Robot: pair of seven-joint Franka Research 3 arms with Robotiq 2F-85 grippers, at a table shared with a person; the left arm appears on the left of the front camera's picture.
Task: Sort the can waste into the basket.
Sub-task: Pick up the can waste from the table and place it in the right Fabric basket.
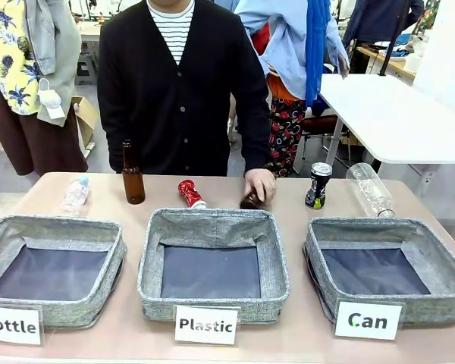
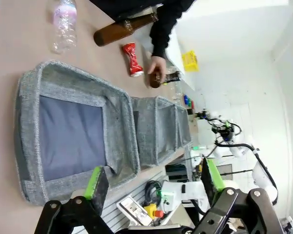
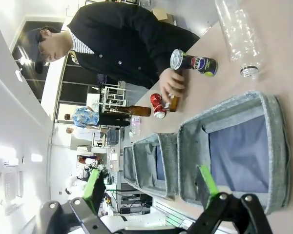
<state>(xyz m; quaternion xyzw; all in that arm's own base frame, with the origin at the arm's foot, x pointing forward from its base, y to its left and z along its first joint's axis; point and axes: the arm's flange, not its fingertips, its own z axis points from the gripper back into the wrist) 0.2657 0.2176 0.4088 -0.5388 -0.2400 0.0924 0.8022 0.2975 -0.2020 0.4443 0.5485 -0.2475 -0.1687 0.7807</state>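
Front view, left to right across the bench [image 1: 303, 337].

1. A crumpled clear plastic bottle [image 1: 76, 193] lies at the far left, behind the grey basket labelled "Bottle" [image 1: 53, 227].
2. A brown glass bottle [image 1: 133, 178] stands upright, just right of the plastic one.
3. The red can [image 1: 190, 193] lies on its side behind the far rim of the middle basket labelled "Plastic" [image 1: 212, 218], silver end towards that rim. Whether it touches cannot be confirmed.
4. The person's hand [image 1: 259, 184] rests on a second brown bottle [image 1: 250, 202], which lies near the far right corner of the "Plastic" basket.
5. The black can [image 1: 318, 185] stands upright, silver top up, just behind the far left corner of the basket labelled "Can" [image 1: 379, 227]. Both cans are on the bench, outside that basket, whose dark liner is exposed.
6. A large clear plastic bottle [image 1: 370, 189] lies on its side to the right of the black can, neck pointing at the "Can" basket's far rim.

Left wrist view: the left pincer [image 2: 153, 181] is spread wide with green pads well apart, gripping nothing, short of the "Bottle" basket's near edge.

Right wrist view: the right pincer [image 3: 149, 187] is likewise spread wide and holds nothing, short of the near side of the "Can" basket.
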